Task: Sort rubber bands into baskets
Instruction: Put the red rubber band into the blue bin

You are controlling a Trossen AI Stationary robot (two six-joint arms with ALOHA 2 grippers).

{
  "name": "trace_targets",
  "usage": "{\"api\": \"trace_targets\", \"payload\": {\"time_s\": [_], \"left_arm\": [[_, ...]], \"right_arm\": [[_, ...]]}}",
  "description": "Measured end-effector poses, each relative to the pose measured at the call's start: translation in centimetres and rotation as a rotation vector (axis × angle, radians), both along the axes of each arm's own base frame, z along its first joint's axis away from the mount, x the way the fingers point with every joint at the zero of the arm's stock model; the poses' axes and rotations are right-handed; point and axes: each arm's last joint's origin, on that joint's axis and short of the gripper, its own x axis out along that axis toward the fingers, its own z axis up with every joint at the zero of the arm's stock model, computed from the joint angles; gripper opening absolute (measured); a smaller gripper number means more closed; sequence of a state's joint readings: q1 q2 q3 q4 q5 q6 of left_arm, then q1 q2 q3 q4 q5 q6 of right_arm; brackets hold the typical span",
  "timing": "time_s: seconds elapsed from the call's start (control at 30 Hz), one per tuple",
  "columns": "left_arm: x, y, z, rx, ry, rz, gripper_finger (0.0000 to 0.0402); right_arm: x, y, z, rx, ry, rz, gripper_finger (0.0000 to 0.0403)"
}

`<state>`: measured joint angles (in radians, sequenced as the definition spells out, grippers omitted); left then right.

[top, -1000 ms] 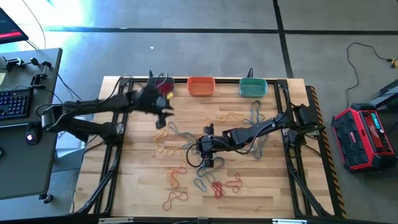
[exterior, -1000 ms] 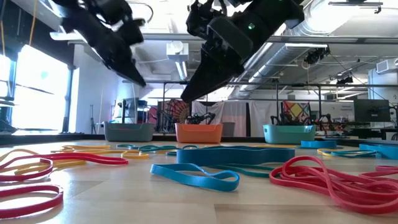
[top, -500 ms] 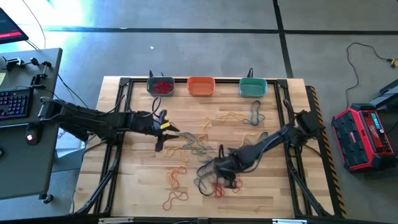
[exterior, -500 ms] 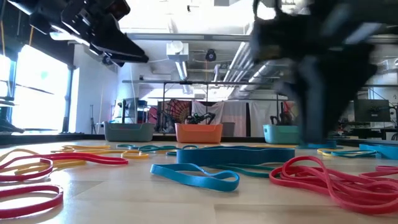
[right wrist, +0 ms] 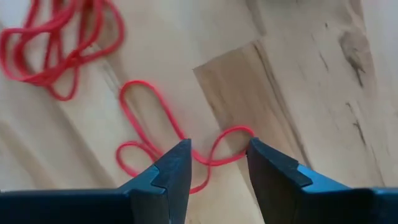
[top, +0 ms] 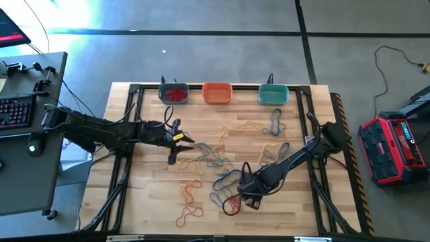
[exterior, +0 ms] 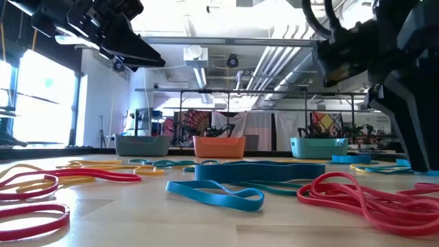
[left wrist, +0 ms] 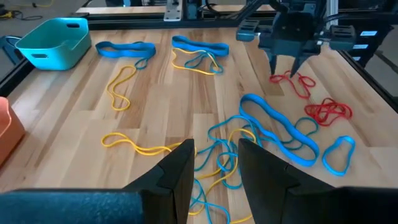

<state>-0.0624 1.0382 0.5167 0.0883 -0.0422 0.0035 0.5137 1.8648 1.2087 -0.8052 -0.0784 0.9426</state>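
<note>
I have the right gripper low over the near middle of the bench, fingers parted and empty, straddling a red rubber band lying flat. My left gripper hovers left of centre, fingers narrowly apart, empty, above tangled blue and yellow bands. Three baskets line the far edge.

Four cameras on one table

You look straight down from overhead, level across from the near edge, and closely past each wrist's fingers; overhead and low views share the far baskets.
</note>
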Motion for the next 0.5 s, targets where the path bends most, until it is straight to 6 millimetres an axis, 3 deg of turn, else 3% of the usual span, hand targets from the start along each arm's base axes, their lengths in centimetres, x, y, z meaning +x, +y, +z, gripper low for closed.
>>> {"api": "trace_targets", "payload": {"time_s": [0.33, 0.5], "left_arm": [[0.0, 0.0, 0.0, 0.0, 0.001, 0.0, 0.0117], [0.0, 0.0, 0.0, 0.0, -0.003, 0.0, 0.0117]], "right_arm": [[0.1, 0.2, -1.9, 0.002, 0.086, 0.029, 0.0139], [0.0, 0.1, -1.8, -0.009, 0.078, 0.107, 0.0066]]}}
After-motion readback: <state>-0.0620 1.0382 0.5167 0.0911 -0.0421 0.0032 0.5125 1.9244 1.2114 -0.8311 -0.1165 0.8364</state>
